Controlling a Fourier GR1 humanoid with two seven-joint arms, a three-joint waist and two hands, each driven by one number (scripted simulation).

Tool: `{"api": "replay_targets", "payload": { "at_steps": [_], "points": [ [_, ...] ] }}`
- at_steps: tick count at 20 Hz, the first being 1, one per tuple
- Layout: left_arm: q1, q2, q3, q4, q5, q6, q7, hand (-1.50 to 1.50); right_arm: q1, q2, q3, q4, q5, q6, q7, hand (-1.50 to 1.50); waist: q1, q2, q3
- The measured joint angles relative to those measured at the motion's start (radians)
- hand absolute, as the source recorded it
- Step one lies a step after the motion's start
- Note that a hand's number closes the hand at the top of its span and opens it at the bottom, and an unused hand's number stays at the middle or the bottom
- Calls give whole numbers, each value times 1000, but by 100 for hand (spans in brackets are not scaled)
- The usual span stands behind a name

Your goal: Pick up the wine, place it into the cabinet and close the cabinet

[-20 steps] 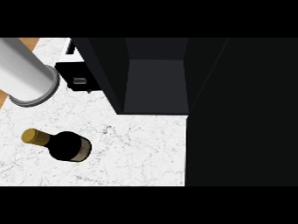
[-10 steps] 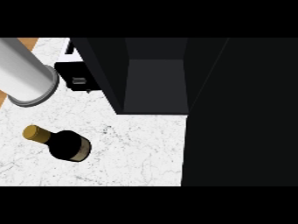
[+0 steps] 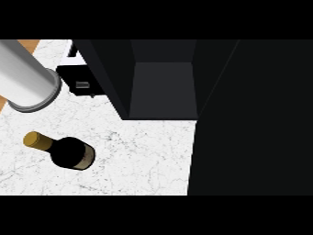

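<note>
Hand: black left hand (image 3: 74,75) just entering at lower left edge; finger pose impossible to tell.
Bottle: dark glass wine bottle (image 3: 70,153), gold-capped, on white marble counter (image 3: 145,156), right of hand, well apart.
Axis: cap toward left edge.
Other arm: right hand out of view.

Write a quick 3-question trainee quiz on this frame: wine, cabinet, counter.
1. True or false: the wine is inside the cabinet.
2. The wine's cap is: A red, B gold, C white.
3. What does the wine rest on?

Key: 1 false, it is outside, to the cabinet's left in the view. 2 B. 3 the counter, white and marbled.
</note>
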Motion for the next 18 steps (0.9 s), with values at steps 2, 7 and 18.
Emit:
{"api": "replay_targets", "payload": {
  "at_steps": [2, 7, 18],
  "points": [
    [-20, 4, -10, 11, -5, 24, 17, -150, -45, -2, 3, -6, 1, -22, 52, -150, -2, 0, 0],
    [-70, 26, -25, 33, -30, 81, 74, -150, -134, -11, -1, -12, 11, -61, 146, -150, -5, 0, 0],
    [-185, 84, 46, 60, -88, 158, 210, -150, -271, -32, -15, -29, 26, -125, 306, -150, -9, -1, 0]
  ]
}}
